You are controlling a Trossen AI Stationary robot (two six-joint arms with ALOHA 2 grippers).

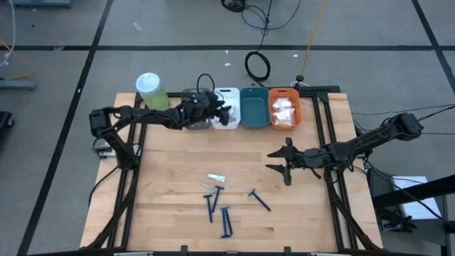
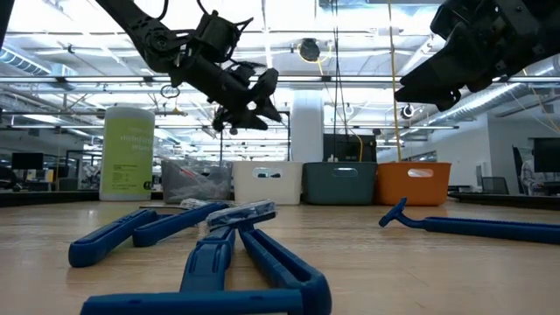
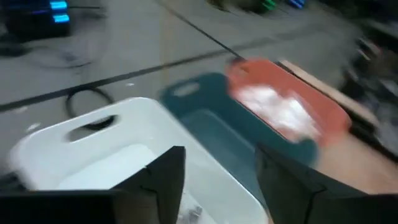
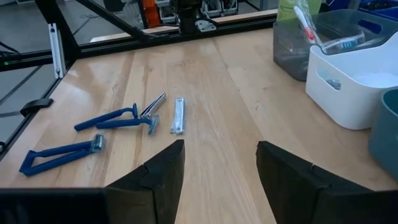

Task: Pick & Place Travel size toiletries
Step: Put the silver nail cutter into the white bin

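Blue razors (image 2: 210,254) lie nearest: light, stiff plastic, probably slippery; pinch mid-handle. Left gripper (image 1: 226,111) over white bin (image 1: 226,122), jaws apart, empty. Right gripper (image 1: 279,162) likewise spread.

Robotics lab — taped floor (image 1: 71,64), loose cables (image 1: 257,65), ceiling trusses (image 2: 367,83).
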